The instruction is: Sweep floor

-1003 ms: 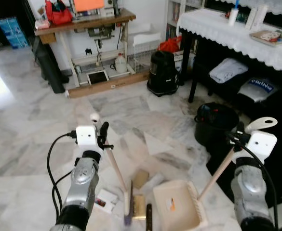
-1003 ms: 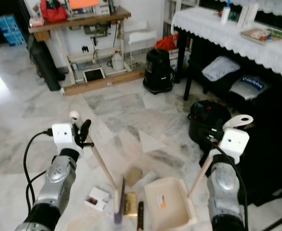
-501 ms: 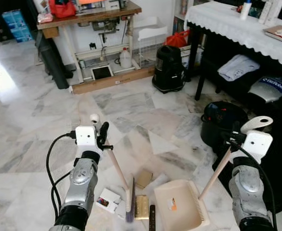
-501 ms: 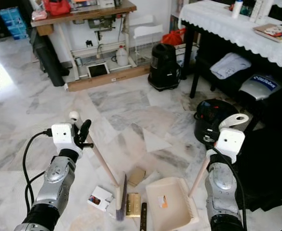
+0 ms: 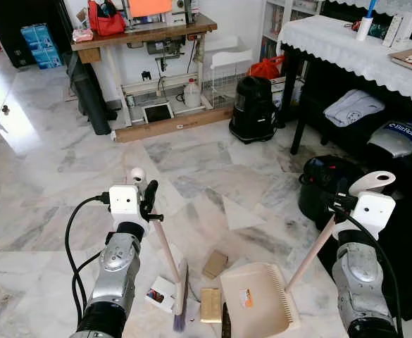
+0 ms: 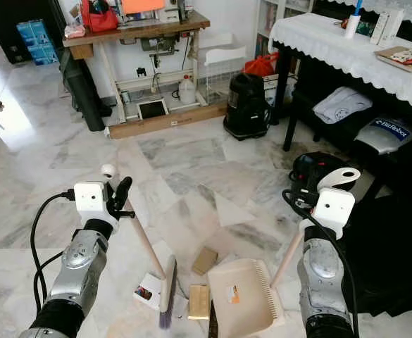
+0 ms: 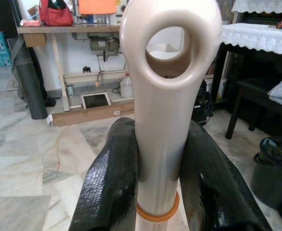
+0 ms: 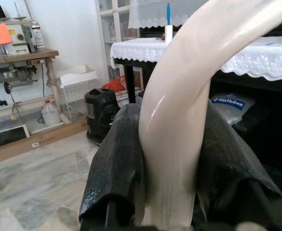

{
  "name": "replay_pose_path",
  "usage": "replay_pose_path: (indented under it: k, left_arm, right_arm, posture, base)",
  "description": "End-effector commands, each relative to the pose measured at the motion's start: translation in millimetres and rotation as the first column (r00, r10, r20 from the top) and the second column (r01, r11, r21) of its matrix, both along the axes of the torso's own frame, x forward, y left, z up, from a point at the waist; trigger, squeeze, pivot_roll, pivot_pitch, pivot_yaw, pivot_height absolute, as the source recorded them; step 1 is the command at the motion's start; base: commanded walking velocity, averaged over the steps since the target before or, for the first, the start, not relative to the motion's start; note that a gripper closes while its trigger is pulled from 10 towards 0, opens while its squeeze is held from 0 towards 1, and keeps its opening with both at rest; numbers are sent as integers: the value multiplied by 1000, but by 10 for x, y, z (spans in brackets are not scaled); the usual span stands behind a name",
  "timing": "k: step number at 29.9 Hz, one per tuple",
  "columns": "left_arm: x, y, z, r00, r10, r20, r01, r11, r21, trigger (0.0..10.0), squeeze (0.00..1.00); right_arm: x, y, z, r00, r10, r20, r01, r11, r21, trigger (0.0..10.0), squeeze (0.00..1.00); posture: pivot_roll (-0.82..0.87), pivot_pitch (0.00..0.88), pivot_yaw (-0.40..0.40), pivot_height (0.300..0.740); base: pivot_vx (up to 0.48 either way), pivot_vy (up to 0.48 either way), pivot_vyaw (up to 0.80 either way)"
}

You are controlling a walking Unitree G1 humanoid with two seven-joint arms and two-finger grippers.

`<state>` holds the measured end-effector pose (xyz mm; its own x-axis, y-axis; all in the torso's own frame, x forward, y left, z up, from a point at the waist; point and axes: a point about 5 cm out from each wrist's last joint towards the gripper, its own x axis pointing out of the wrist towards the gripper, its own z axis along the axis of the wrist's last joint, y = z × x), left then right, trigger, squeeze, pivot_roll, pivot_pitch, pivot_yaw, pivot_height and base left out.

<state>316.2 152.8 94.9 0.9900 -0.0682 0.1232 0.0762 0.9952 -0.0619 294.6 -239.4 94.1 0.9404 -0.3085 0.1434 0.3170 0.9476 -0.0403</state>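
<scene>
Nearest to me, my left gripper (image 7: 160, 192) has both black fingers (image 7: 109, 185) pressed against the cream plastic handle of the long-handled broom (image 5: 166, 259), just below its hanging loop. The broom slants down and to the right, its bristle head resting on the marble floor (image 5: 44, 183) between a small white printed box (image 5: 160, 293) and a flat tan cardboard piece (image 5: 210, 305). My right gripper (image 8: 172, 192) is pinching the curved cream handle of the beige plastic dustpan (image 5: 256, 304), whose pan sits flat on the floor just right of the tan piece, with a small orange-and-white sticker inside. A brown cardboard square (image 5: 215, 264) lies just beyond the pan. Further off I see a black bucket-like bin (image 5: 325, 189), a black canister vacuum (image 5: 253, 109), and a wooden workbench (image 5: 146, 34) against the far wall.
</scene>
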Motion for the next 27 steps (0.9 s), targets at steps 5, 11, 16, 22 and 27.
replay_pose_path:
  k: [5, 11, 16, 22, 27]
  left_arm:
    - [28, 12, 123, 999, -6, 48, 6, 1000, 4, 10000, 0]
    - [26, 2, 121, 999, -14, 49, 14, 1000, 1, 10000, 0]
    - [21, -18, 117, 998, -34, 44, 34, 999, 4, 10000, 0]
    - [1, -27, 93, 997, -69, 27, 68, 998, 3, 10000, 0]
    - [-24, -36, 86, 996, -90, 22, 90, 996, 5, 10000, 0]
  right_arm:
    - [24, 8, 64, 1000, -3, 22, 3, 1000, -11, 10000, 0]
    - [22, 5, 60, 1000, 0, 21, 1, 1000, -10, 10000, 0]
    - [5, -26, 29, 1000, -8, 7, 8, 1000, -21, 10000, 0]
    - [-10, -114, 39, 998, -68, 6, 69, 996, -52, 10000, 0]
    - [-20, -116, 26, 997, -72, -3, 71, 992, -105, 10000, 0]
  posture:
    - [-166, 0, 54, 740]
    - [-164, 0, 54, 740]
    - [-159, 0, 55, 740]
    - [-159, 0, 61, 740]
    - [-148, 0, 66, 740]
  base:
    - [0, 0, 0]
    - [0, 0, 0]
    - [0, 0, 0]
    - [0, 0, 0]
    - [0, 0, 0]
